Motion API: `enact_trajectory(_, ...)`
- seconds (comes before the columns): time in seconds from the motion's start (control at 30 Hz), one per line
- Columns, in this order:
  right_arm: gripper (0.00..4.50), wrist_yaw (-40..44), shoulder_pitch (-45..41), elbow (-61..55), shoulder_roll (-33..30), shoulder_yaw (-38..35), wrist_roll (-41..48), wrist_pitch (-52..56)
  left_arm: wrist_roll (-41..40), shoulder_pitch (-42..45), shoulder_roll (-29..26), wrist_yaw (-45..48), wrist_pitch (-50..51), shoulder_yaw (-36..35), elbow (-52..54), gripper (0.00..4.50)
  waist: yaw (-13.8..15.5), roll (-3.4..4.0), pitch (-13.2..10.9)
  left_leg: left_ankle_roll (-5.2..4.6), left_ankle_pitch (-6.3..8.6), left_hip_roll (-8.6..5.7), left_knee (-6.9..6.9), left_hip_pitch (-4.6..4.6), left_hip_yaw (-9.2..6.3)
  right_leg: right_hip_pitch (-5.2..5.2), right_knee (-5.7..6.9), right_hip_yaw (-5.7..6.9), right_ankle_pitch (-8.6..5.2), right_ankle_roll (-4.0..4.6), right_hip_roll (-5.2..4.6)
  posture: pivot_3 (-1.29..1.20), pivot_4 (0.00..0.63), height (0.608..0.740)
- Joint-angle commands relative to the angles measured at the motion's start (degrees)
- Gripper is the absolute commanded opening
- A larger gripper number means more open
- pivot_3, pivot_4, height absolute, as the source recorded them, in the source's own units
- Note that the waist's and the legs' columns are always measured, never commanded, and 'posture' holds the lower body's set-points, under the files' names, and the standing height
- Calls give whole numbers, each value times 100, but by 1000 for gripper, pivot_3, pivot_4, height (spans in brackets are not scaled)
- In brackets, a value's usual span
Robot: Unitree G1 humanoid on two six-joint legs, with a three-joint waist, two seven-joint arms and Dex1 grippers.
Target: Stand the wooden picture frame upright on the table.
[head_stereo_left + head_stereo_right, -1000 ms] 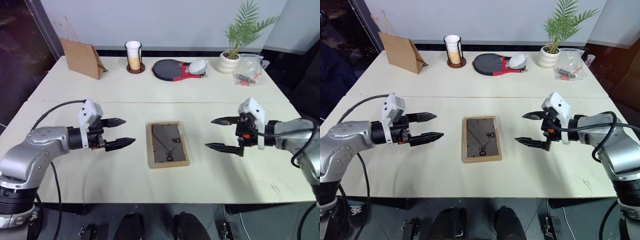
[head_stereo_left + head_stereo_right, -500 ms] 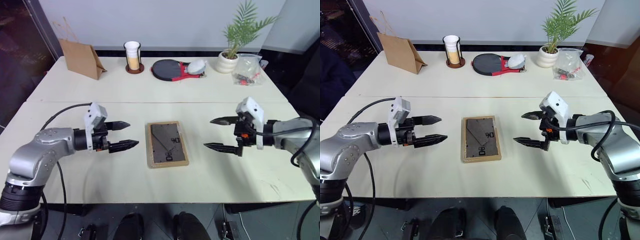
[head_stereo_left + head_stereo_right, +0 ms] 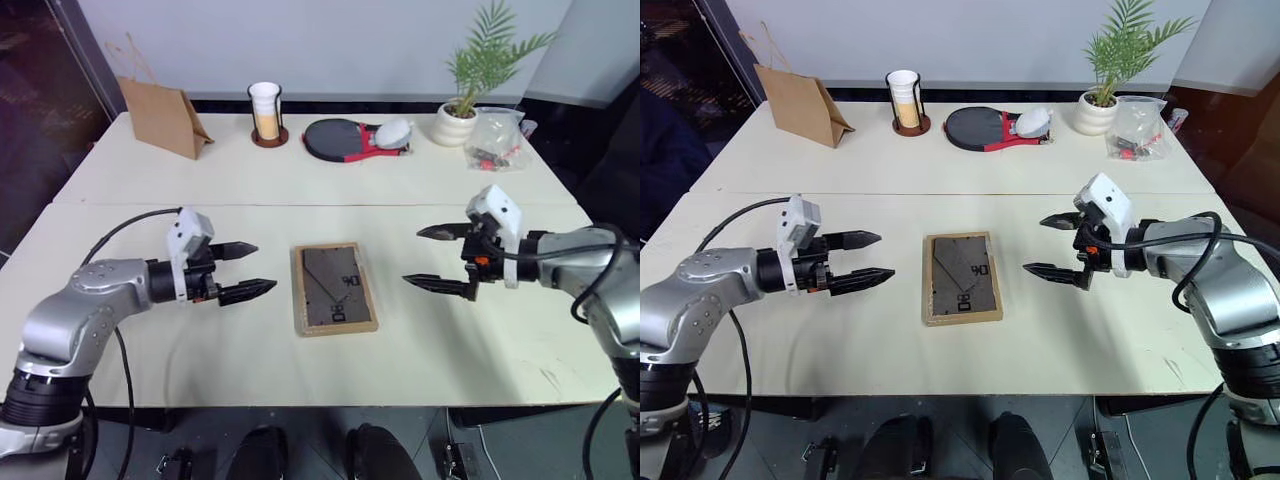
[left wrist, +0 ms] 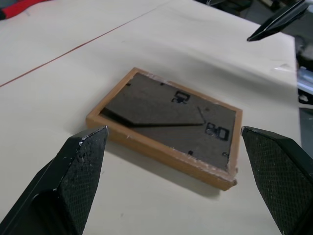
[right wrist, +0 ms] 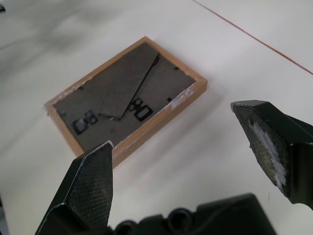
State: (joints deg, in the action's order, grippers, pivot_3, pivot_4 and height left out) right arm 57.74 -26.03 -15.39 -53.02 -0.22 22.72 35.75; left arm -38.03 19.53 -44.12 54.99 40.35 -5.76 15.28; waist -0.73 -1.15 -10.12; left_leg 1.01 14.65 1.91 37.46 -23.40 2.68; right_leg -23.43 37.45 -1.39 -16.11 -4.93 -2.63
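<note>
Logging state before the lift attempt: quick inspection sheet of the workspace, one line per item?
Surface: cream table, seam across its middle, small marks near the front right corner.
Job's things: wooden picture frame lying flat, dark back panel up, stand folded; not yet upright.
Clutter: along the far edge, brown paper bag, cup in a black holder, paddle with a white item on it, potted plant, clear plastic bag.
Grippers: left gripper and right gripper both open, flanking the frame, touching nothing.
Cables: black cable looping along each forearm.
Surroundings: pale wall behind, dark areas at both sides.
</note>
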Motion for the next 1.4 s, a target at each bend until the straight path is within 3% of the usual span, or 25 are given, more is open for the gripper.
enact_trajectory(0.03, 3212, -116, -90, 74, 93, 30, -149, -185, 96, -70, 61, -56, -240, -151, -53, 3692, 1, 0, 0, 0, 0, 0, 0, 0, 0, 0, 0, 0, 0, 0, -1, 0, 150, 740)
enact_trajectory(0.23, 13, -283, 49, 195, 378, 235, -372, -395, 538, -220, 211, -146, -631, 141, -128, 533, 2, 1, 0, 0, 0, -1, 0, 1, 1, 1, 1, 0, 0, 0, 0, 0, 150, 740)
enact_trajectory(0.27, 0, -372, 89, 245, 467, 296, -475, -483, 744, -266, 295, -257, -789, 239, -201, 98, 2, 0, 1, 0, 0, -1, 0, 0, 1, 0, 1, 0, 0, 0, 0, 0, 150, 740)
enact_trajectory(0.47, 0, -1148, 272, 614, 967, 870, -1374, -704, 1592, -481, 1151, -952, -1451, 856, -626, 36, 6, -2, 6, 0, 0, -3, 3, 2, 3, 3, 3, -2, 1, 0, -2, 0, 150, 740)
enact_trajectory(0.63, 0, -1431, 464, 738, 1277, 1078, -1678, -766, 1752, -556, 1658, -1046, -1610, 1142, -792, 36, 8, -2, 6, 0, 0, -3, 4, -2, 2, 0, 3, -1, 1, -1, -2, 0, 150, 740)
enact_trajectory(1.0, 0, -1398, 587, 641, 1948, 1637, -1808, -497, 2067, -696, 1452, -1089, -1142, 1336, -663, 36, -42, -15, 19, 0, 0, 0, 5, 13, 1, 6, 17, -2, 2, -2, 5, 0, 150, 740)
enact_trajectory(1.4, 0, -1140, 771, 9, 1984, 1841, -1686, -74, 1927, -851, 1163, -983, -798, 1255, -306, 36, -35, -13, 40, 0, 0, 3, 3, 17, 0, 6, 22, -2, 1, 0, 4, 0, 150, 740)
